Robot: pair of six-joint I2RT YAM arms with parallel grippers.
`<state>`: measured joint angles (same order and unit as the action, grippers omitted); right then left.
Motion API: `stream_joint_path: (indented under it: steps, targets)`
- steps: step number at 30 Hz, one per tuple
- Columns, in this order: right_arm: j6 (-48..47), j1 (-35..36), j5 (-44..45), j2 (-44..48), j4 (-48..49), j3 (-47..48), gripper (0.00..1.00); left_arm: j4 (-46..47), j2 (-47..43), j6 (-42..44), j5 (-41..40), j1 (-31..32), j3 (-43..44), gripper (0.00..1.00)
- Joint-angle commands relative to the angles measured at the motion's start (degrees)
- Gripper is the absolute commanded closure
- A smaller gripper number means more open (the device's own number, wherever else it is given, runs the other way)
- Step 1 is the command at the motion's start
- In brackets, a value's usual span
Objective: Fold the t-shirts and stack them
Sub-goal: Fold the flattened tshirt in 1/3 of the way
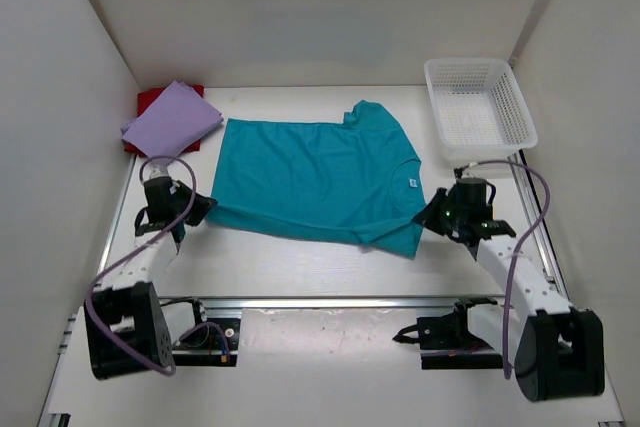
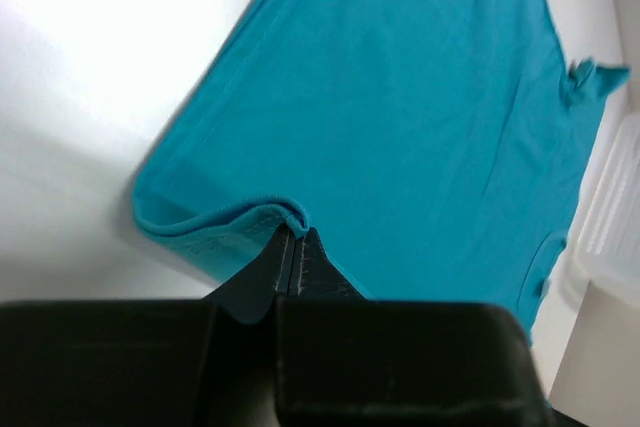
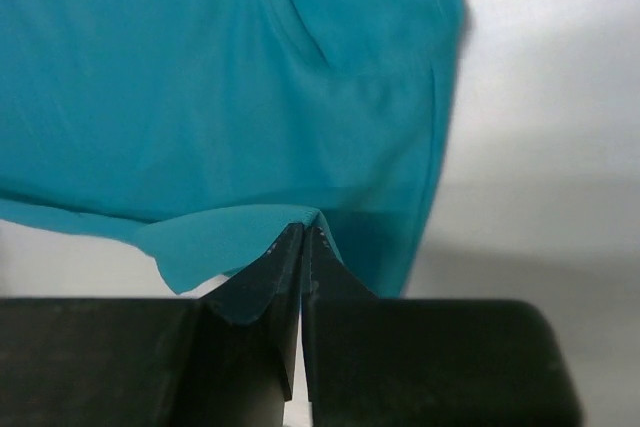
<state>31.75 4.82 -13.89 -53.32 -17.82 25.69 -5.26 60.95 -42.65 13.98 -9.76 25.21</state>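
My left jaws and my right jaws each pinch one near corner of the teal shirt (image 1: 320, 172), whose long axis runs sideways between them, its body lying beyond.

Centre of worktop (image 1: 300, 272): teal cloth t-shirt (image 1: 315, 177), spread flat. Far left corner: folded lavender cloth t-shirt (image 1: 172, 119) on top of red cloth t-shirt (image 1: 150, 99). Far right corner: white plastic mesh basket (image 1: 437, 117). Left end effector (image 1: 205, 209) at the teal shirt's near left corner, right end effector (image 1: 420, 219) at its near right corner.
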Motion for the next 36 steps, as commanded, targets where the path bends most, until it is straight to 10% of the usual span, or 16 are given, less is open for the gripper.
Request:
stream_joint_path:
  steps: [1, 15, 23, 28, 36]
  targets:
    - [-3.5, 0.6, -0.6, -6.3, 10.1, 8.1, 1.00, 7.4, 5.7, -3.6, -2.5, -0.3, 4.8, 1.00]
    - [-6.9, -0.5, -1.1, -39.0, 15.6, 32.0, 1.00, 8.2, 30.7, -4.3, -5.7, 2.0, 24.2, 1.00]
    - [-8.0, 0.2, -2.8, -48.1, 17.0, 42.6, 0.90, 8.6, 33.5, -3.7, -2.6, 1.0, 23.2, 0.59]
    - [-8.5, 1.9, 1.9, -40.6, 14.7, 38.7, 0.67, 7.4, 23.6, -3.0, -2.2, 0.3, 17.3, 0.53]
    - [-6.3, -1.0, -3.5, -29.7, 20.6, 15.4, 0.70, 13.8, 20.0, -7.9, 6.2, -2.3, 2.5, 0.52]
